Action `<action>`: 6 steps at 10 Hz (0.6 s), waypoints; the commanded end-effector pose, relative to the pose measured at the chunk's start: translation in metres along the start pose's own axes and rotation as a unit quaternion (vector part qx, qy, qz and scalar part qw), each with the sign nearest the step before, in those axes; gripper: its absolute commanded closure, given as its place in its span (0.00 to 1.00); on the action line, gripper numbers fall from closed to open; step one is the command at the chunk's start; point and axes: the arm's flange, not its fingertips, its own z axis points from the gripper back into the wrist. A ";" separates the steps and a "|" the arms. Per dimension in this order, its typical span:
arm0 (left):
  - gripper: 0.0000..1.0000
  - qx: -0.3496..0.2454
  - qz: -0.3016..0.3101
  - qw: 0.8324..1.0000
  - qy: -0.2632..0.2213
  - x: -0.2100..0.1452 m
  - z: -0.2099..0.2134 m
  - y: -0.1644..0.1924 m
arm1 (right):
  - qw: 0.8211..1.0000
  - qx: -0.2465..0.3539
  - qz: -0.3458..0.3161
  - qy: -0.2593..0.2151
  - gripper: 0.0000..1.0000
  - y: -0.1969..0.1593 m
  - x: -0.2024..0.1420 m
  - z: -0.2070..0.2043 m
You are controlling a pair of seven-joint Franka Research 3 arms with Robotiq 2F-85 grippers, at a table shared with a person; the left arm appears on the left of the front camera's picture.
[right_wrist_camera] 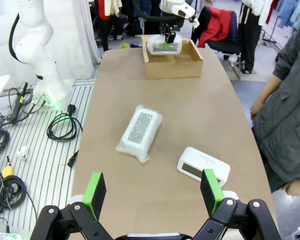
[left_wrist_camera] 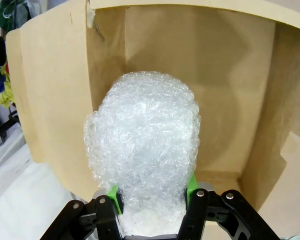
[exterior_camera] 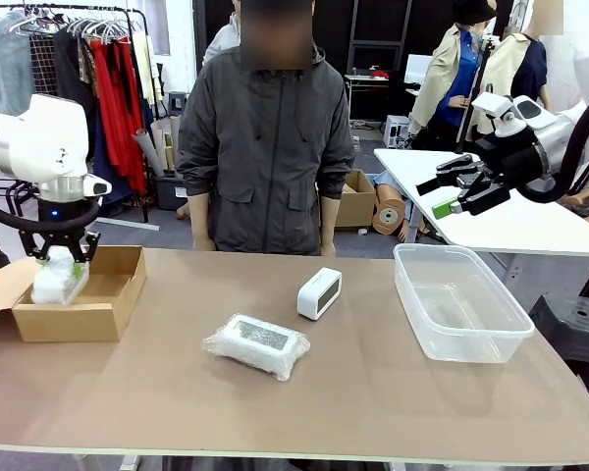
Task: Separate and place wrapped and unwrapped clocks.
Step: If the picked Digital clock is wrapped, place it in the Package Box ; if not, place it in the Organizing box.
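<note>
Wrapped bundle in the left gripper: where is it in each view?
Front view: far left, wrapped bundle in the left gripper, at the cardboard box.
Left wrist view: centre, rising from the bottom edge, box walls behind.
Right wrist view: top centre, far end of the table, at the box.
Shared landmark: the cardboard box.

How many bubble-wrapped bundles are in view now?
2. A rounder bundle is in the left gripper at the cardboard box; a flat bundle lies mid-table, beside the bare clock. The box may hide more.
</note>
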 end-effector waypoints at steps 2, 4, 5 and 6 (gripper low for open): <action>1.00 0.014 -0.009 1.000 -0.021 0.004 -0.009 -0.001 | 1.000 0.001 0.002 -0.003 0.00 0.000 0.002 0.000; 1.00 0.027 -0.013 0.999 -0.015 0.006 -0.015 -0.004 | 1.000 0.001 0.002 -0.003 0.00 0.000 0.002 0.000; 1.00 0.031 -0.012 0.999 -0.012 0.007 -0.017 -0.004 | 1.000 0.001 0.002 -0.003 0.00 0.000 0.002 0.000; 1.00 0.033 -0.013 0.999 -0.012 0.009 -0.020 -0.005 | 1.000 0.001 0.002 -0.003 0.00 0.000 0.002 0.000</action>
